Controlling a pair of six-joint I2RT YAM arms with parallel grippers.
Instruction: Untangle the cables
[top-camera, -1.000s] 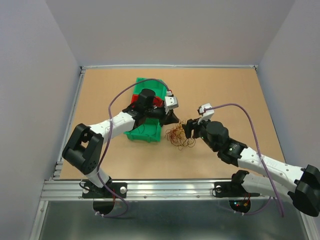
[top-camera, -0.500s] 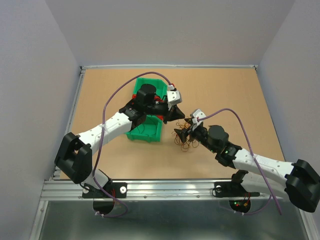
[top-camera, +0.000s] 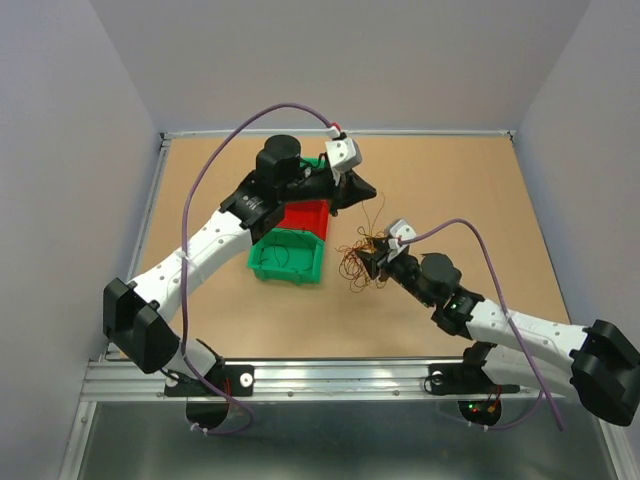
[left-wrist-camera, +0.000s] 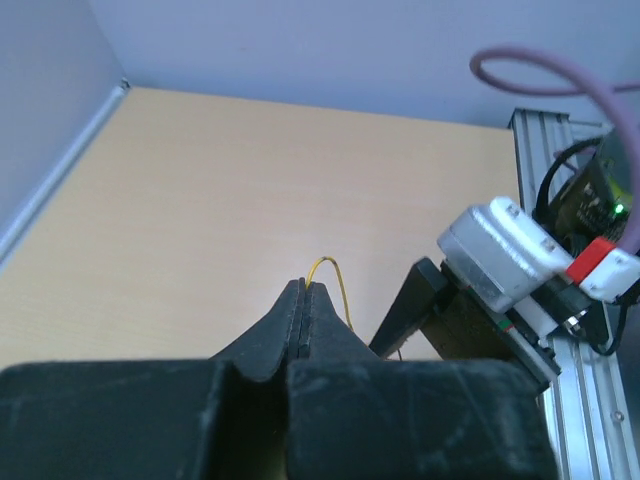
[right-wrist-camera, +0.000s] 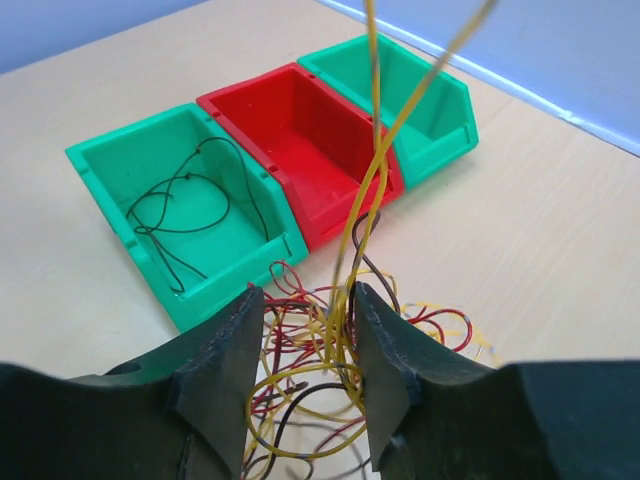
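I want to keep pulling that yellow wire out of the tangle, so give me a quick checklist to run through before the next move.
1. Left claw shut on the yellow wire, raised above the table: ok.
2. Yellow wire clear of the pile: not ok, it runs down into the loops.
3. Right claw down at the pile, astride the yellow strands: ok.
4. Right claw pinning the pile: not ok, the jaws stand apart.
5. Red bin free to take a wire: ok, nothing in it.
6. Nearest green bin holds only a black wire: ok.
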